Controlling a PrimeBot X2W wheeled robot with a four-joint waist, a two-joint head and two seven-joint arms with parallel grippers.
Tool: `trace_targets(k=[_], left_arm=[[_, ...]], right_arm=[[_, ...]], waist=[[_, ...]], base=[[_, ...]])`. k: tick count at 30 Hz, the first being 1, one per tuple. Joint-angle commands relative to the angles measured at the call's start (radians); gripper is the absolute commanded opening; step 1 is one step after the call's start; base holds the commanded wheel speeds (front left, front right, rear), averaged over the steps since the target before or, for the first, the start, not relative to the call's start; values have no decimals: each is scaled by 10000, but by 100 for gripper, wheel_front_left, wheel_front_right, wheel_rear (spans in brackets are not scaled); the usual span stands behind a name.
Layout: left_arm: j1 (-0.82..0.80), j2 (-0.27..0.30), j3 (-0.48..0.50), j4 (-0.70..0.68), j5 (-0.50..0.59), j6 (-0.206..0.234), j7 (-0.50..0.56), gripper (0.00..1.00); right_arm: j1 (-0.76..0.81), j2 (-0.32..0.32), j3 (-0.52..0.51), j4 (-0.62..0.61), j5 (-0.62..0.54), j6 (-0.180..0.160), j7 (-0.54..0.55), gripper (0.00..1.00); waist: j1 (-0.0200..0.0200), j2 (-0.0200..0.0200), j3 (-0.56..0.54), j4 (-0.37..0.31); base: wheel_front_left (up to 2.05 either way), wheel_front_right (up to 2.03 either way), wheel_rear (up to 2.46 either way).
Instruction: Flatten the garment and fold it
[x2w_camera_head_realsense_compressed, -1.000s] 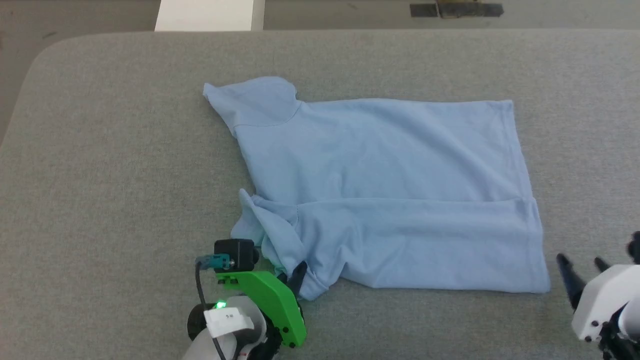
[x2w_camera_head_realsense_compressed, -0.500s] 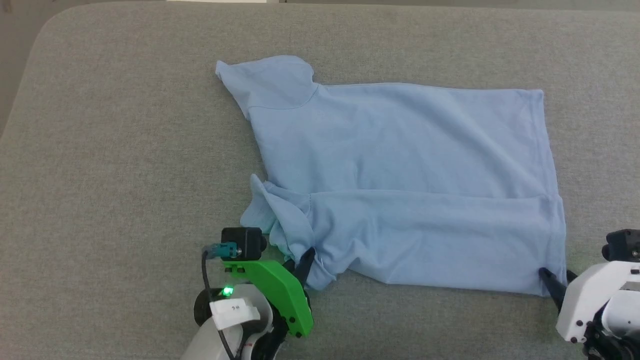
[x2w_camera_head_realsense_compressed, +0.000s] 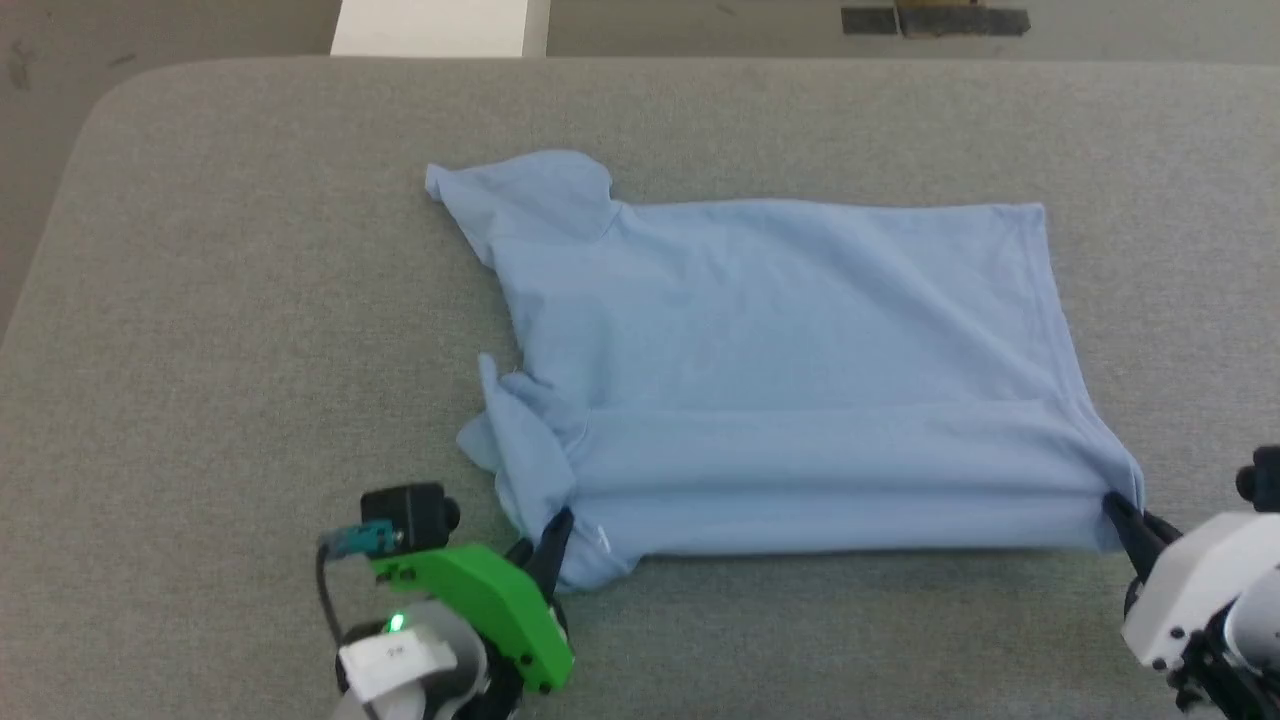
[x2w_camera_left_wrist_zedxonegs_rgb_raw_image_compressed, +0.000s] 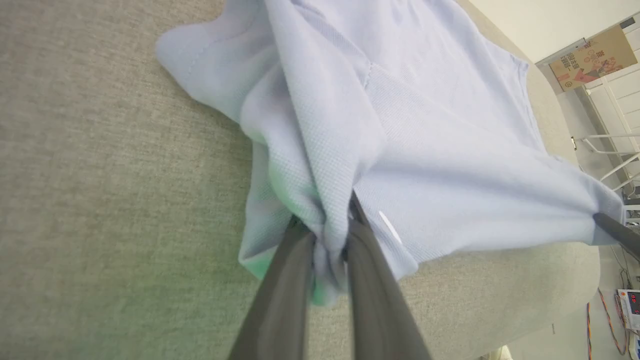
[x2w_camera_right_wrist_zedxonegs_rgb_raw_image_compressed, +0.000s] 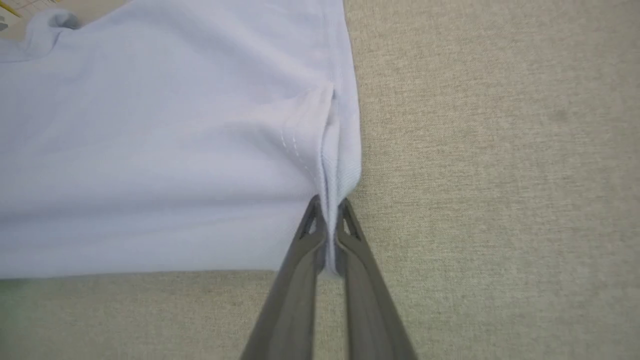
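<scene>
The garment (x2w_camera_head_realsense_compressed: 780, 370), a light blue short-sleeved shirt, lies spread on the grey table (x2w_camera_head_realsense_compressed: 240, 330), its near strip folded over and one sleeve (x2w_camera_head_realsense_compressed: 520, 200) pointing to the far left. My left gripper (x2w_camera_head_realsense_compressed: 553, 527) is shut on the bunched near-left corner; the left wrist view shows cloth (x2w_camera_left_wrist_zedxonegs_rgb_raw_image_compressed: 350, 150) pinched between its fingers (x2w_camera_left_wrist_zedxonegs_rgb_raw_image_compressed: 285, 280). At the near-right corner my right gripper (x2w_camera_head_realsense_compressed: 1118, 510) is shut on the hem, and the right wrist view shows the fabric edge (x2w_camera_right_wrist_zedxonegs_rgb_raw_image_compressed: 335, 165) squeezed between both fingertips (x2w_camera_right_wrist_zedxonegs_rgb_raw_image_compressed: 311, 220). The near edge stretches taut between the two grippers.
The grey padded table extends well beyond the shirt on all sides, with its rounded far-left corner (x2w_camera_head_realsense_compressed: 110, 90) in sight. Beyond the far edge lie the floor and a white block (x2w_camera_head_realsense_compressed: 440, 25). Shelving and a cardboard box (x2w_camera_left_wrist_zedxonegs_rgb_raw_image_compressed: 590, 60) stand off to the side.
My right gripper came in to the near-right corner and shut on the hem. The shirt's near edge has been pulled straight and taut. The head camera has tilted between frames.
</scene>
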Motion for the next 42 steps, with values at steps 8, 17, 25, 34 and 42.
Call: trace_targets(k=[8,17,25,34,42], left_arm=[[1705,337,7,-1183,-319,605,510,0],[2338,307,-35,-1001,-709,602,680,0],[2061,15,205,-401,-749,529,-176,100],[2155,94,537,-905,-706,670,-706,100],[823,1251,1192,-2761,1379,1371,-1868,100]], right_arm=[[1517,431,-648,-1176,0,-15,602,0],[2288,657,-614,-1219,-35,-15,833,0],[2101,678,-417,-693,52,-15,-79,100],[1881,680,-444,-1230,248,-15,-791,100],[1218,681,-308,-2743,-580,-15,-2811,100]], waist=[[0,0,-543,-38],[0,0,-800,51],[0,0,-1025,89],[0,0,-1194,62],[0,0,-787,12]], base=[[0,0,0],[0,0,0],[0,0,0],[0,0,0],[0,0,0]])
